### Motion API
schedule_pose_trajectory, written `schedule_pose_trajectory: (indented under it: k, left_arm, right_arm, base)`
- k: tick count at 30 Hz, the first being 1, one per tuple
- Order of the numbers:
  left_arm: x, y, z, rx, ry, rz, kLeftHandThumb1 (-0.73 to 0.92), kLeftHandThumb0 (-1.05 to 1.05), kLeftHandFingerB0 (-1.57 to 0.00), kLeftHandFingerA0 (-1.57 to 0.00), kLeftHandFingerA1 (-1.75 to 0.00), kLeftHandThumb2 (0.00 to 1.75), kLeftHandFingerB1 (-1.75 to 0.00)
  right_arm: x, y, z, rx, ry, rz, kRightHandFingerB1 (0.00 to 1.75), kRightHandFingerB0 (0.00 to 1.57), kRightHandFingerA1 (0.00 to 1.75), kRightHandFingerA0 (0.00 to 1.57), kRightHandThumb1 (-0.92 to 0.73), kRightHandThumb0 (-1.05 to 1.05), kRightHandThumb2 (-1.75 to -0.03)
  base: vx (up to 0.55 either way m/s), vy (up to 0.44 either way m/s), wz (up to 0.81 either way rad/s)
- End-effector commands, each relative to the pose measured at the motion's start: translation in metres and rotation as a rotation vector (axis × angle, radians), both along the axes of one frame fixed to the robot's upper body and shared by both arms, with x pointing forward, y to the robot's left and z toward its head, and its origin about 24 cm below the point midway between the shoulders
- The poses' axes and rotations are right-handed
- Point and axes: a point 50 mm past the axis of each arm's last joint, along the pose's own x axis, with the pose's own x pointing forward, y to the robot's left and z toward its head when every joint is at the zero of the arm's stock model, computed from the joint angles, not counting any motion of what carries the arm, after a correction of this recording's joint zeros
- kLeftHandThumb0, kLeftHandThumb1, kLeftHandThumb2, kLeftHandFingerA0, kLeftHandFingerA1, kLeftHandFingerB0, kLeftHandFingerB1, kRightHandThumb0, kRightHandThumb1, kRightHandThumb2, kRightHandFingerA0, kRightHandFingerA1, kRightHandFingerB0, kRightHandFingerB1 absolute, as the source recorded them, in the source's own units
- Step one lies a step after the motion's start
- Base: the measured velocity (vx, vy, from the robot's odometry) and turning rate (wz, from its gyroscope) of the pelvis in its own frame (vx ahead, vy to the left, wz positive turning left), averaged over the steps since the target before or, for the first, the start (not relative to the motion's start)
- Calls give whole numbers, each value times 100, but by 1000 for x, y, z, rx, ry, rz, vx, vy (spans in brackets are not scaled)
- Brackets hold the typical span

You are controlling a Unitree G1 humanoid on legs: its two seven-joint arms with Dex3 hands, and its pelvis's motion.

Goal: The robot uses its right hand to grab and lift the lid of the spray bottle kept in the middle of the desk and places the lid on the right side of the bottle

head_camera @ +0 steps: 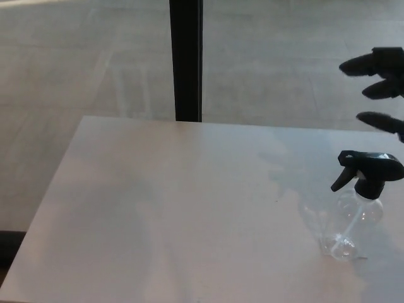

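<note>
Above, right hand (384,88) spread, empty

— Where on the desk (158,208)?
— Spray bottle (351,224) upright toward the right edge, lid (369,170) on top.
— Above it?
— Right hand (382,88) up at the right border, well clear of the lid.
— Behind?
— Post (186,60) beyond the far edge, left of the bottle.

Before me: pale, matte rectangular desk top (158,208), w/ faint grey shadows. Beyond its far edge, light grey tiled floor (82,57) and one black upright post (186,60), approx. centre-left.
</note>
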Motion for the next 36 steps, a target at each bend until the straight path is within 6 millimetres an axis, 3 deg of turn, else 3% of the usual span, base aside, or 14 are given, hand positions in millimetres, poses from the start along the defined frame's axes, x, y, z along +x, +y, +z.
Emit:
schedule_pose_trajectory:
  k: [1,5,8,9,10,11,12,17,18,27,28,31,33,36]
  left_arm:
    - [-2,3,3,12,-12,0,71,-84,-32,-48,-59,109,-52]
    - [-2,4,4,-1,-24,18,87,-80,-37,-53,-51,66,-41]
    - [-2,4,3,2,-19,17,68,-81,-30,-46,-60,108,-52]
    - [-3,4,3,14,-10,4,87,-83,-38,-55,-49,66,-41]
    - [-3,4,4,12,-12,2,87,-82,-38,-55,-50,66,-41]
    - [-3,3,3,11,-8,-1,69,-81,-29,-47,-59,108,-52]
    - [-3,3,3,10,-12,-4,87,-84,-36,-54,-49,66,-40]
    - [-1,3,3,15,-6,-9,71,-86,-31,-48,-58,109,-52]
    - [-1,3,3,17,-8,-7,88,-82,-38,-55,-49,66,-40]
    - [-3,2,1,15,-4,-2,87,-85,-40,-56,-49,66,-40]
    - [-3,2,1,16,-4,-2,87,-85,-40,-56,-49,66,-40]
    - [-3,2,1,12,-6,3,86,-84,-40,-56,-49,66,-40]
    - [-3,2,1,18,2,6,67,-81,-33,-48,-59,108,-52]
    - [-5,1,1,21,10,-13,87,-84,-40,-56,-49,66,-40]
  right_arm:
    - [-4,-6,-4,-175,53,13,32,35,44,28,-72,-82,-62]
    - [-5,-8,-5,-240,71,14,31,33,44,26,-73,-83,-63]
    - [-6,-8,-5,-311,92,1,30,32,40,26,-76,-85,-64]
    - [-7,-6,-5,-364,97,10,30,31,40,26,-78,-88,-65]
    - [-8,-5,-4,-395,102,18,44,23,49,19,-63,-87,-104]
    - [-9,-4,-4,-410,101,31,30,29,41,24,-81,-90,-66]
    - [-10,-3,-4,-415,103,33,31,30,41,26,-80,-89,-65]
    - [-17,4,-9,-461,139,80,45,25,50,22,-63,-87,-105]
    - [-19,5,-13,-450,168,97,30,31,40,30,-79,-87,-65]
    - [-23,6,-18,-576,236,90,29,28,49,49,-73,-88,-63]
    - [-23,5,-18,-594,243,83,42,21,59,46,-60,-94,-98]
    - [-24,3,-17,-684,261,64,31,26,53,47,-69,-80,-62]
    - [-24,4,-17,-737,242,63,34,27,56,48,-66,-79,-63]
    - [-23,4,-22,-783,172,16,35,37,88,71,-73,-57,-61]
  base:
    - [0,0,0]
    - [0,0,0]
    - [0,0,0]
    - [0,0,0]
    - [0,0,0]
    - [0,0,0]
    - [0,0,0]
    - [0,0,0]
    - [0,0,0]
    - [0,0,0]
    - [0,0,0]
    - [0,0,0]
    - [0,0,0]
    - [0,0,0]
